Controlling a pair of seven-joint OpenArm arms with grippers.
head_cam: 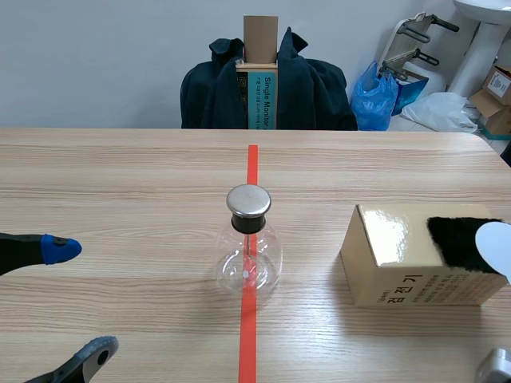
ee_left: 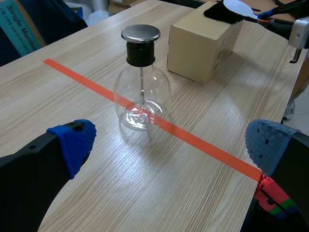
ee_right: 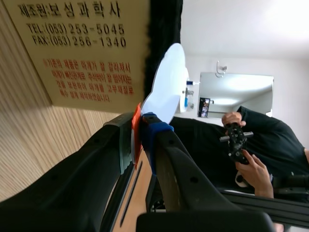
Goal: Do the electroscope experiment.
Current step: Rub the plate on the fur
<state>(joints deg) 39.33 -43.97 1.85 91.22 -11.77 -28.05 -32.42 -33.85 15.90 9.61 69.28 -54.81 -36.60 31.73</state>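
At right wrist view, right claw (ee_right: pixel 138 139) pinching white disc (ee_right: pixel 166 82), grip hidden scene-side

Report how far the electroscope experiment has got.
Done: the right gripper is shut on the white disc. In hand: the disc is by the black cloth on the box, away from the electroscope. Still to do: bringing the disc to the metal cap; the left gripper is open, holding nothing.

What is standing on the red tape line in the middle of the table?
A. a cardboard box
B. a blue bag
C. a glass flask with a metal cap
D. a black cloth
C: the glass flask stands right on the red tape line; the cardboard box sits off to its side, clear of it.
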